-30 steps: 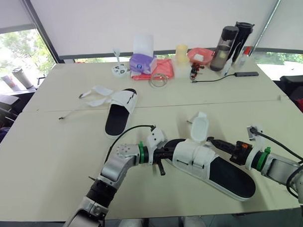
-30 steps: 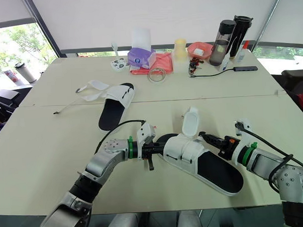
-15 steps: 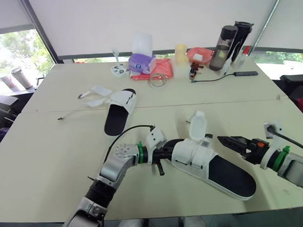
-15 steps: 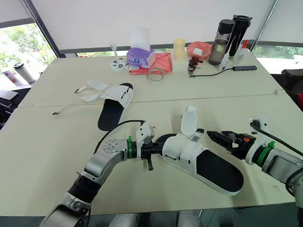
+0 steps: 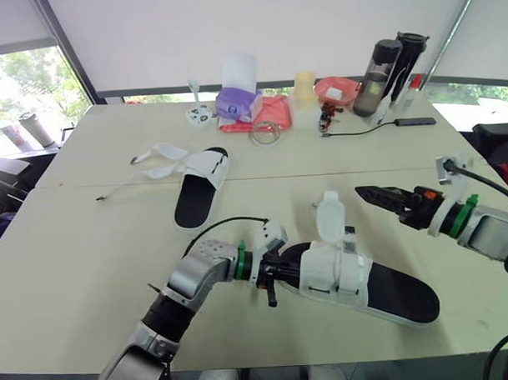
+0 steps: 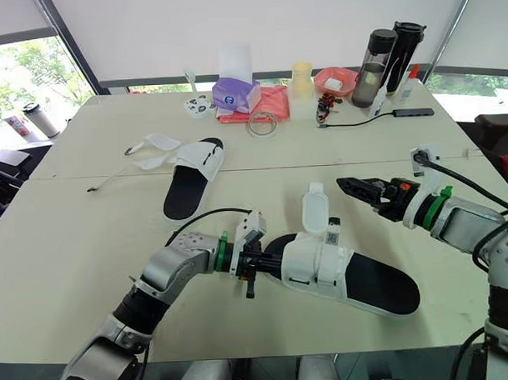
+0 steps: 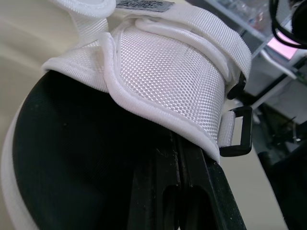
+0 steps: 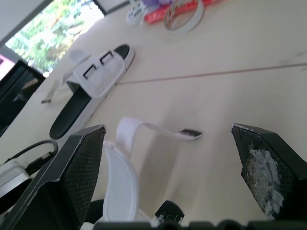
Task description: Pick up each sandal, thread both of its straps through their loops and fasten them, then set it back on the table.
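Left gripper [image 6: 262, 265] clamped on near sandal [image 6: 340, 272] (toe end); right gripper [image 6: 350, 188] fingers apart, empty

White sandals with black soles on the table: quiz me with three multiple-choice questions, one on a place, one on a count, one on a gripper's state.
1. Where does the left gripper hold the near white sandal with black sole?
A. On a raised strap
B. At the bare far end of the sole
C. At the end beside its white upper

2. How many sandals are on the beige table?
A. One
B. Two
C. Three

3. The right gripper is:
A. Open, apart from the near sandal
B. Shut on a strap
C. Shut on a cable

Answers:
1 C: the left wrist view shows the black fingers closed at the upper's edge.
2 B: the near one, plus the far white sandal with loose straps.
3 A: the right wrist view shows its fingers spread with nothing between them.
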Controlling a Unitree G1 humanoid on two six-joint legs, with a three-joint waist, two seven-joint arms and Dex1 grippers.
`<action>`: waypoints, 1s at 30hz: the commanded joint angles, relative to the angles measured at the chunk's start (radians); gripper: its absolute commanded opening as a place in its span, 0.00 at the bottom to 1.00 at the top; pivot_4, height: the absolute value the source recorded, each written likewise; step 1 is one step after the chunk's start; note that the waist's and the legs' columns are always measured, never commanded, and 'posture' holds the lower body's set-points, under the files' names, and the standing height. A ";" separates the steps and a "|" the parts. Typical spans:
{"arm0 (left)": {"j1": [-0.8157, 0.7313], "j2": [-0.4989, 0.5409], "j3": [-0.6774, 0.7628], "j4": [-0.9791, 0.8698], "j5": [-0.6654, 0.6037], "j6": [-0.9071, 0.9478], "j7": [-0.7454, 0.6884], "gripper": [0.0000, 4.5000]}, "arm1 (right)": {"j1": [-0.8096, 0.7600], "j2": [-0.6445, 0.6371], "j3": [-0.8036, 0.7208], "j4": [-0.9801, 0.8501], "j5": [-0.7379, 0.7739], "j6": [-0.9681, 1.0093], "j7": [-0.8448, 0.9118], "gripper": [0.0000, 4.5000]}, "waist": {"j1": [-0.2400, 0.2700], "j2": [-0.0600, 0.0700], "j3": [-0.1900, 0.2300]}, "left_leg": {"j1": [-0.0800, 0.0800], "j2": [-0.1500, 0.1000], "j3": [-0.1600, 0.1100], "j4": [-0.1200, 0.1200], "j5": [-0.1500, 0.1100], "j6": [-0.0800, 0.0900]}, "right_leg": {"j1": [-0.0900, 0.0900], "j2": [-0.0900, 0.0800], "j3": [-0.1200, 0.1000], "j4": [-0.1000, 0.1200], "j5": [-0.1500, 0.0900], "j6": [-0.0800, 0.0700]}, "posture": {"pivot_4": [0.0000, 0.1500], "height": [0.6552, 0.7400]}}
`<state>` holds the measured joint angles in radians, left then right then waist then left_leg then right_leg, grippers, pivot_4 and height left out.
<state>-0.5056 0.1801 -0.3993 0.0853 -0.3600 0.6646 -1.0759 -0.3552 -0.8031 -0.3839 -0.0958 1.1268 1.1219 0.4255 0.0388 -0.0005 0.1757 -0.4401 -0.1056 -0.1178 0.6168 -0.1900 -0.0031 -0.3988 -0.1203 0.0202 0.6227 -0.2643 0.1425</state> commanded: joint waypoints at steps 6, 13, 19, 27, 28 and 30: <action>-0.040 -0.111 -0.008 0.117 0.045 -0.108 0.068 0.00 | -0.263 -0.044 0.146 0.214 -0.059 0.157 0.143 0.99 | -0.002 0.000 0.000 | 0.000 0.000 0.001 0.001 0.000 0.000 | -0.001 0.000 0.000 0.000 0.000 0.000 | 1.00 1.00; -0.016 -0.112 -0.006 0.114 0.061 -0.134 0.078 0.00 | -0.454 -0.007 0.206 0.459 -0.142 0.263 0.208 0.99 | -0.002 0.000 0.000 | -0.001 -0.001 0.000 0.001 0.000 0.000 | -0.002 0.000 0.000 0.000 0.001 0.002 | 1.00 1.00; -0.001 -0.104 0.004 0.104 0.062 -0.143 0.094 0.00 | -0.514 0.015 0.213 0.547 -0.189 0.324 0.267 0.99 | -0.003 0.000 0.000 | -0.002 -0.001 0.001 0.001 0.000 0.000 | -0.004 0.000 0.001 0.002 0.001 0.002 | 1.00 1.00; 0.007 -0.105 0.014 0.101 0.059 -0.150 0.115 0.00 | -0.539 0.082 0.167 0.626 -0.228 0.372 0.276 0.47 | -0.004 0.000 0.000 | -0.002 -0.001 0.001 0.001 0.001 -0.001 | -0.005 0.000 0.001 0.007 0.002 0.002 | 1.00 1.00; 0.008 -0.104 0.014 0.102 0.060 -0.152 0.116 0.00 | -0.554 0.094 0.151 0.654 -0.236 0.361 0.264 0.37 | -0.004 0.000 0.000 | -0.002 -0.001 0.001 0.001 0.001 -0.001 | -0.005 0.000 0.001 0.007 0.002 0.002 | 1.00 1.00; 0.009 -0.104 0.013 0.102 0.061 -0.155 0.117 0.00 | -0.574 0.108 0.134 0.690 -0.255 0.345 0.252 0.13 | -0.005 0.000 0.000 | -0.002 -0.001 0.001 0.002 0.001 -0.002 | -0.005 0.000 0.001 0.007 0.002 0.002 | 1.00 1.00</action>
<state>-0.5046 0.0760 -0.3935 0.1907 -0.3089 0.5144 -0.9786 -0.8891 -0.6945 -0.2046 0.5835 0.8783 1.4861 0.6816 0.0340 -0.0002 0.1756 -0.4417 -0.1065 -0.1170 0.6185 -0.1890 -0.0048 -0.4042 -0.1205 0.0216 0.6300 -0.2627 0.1448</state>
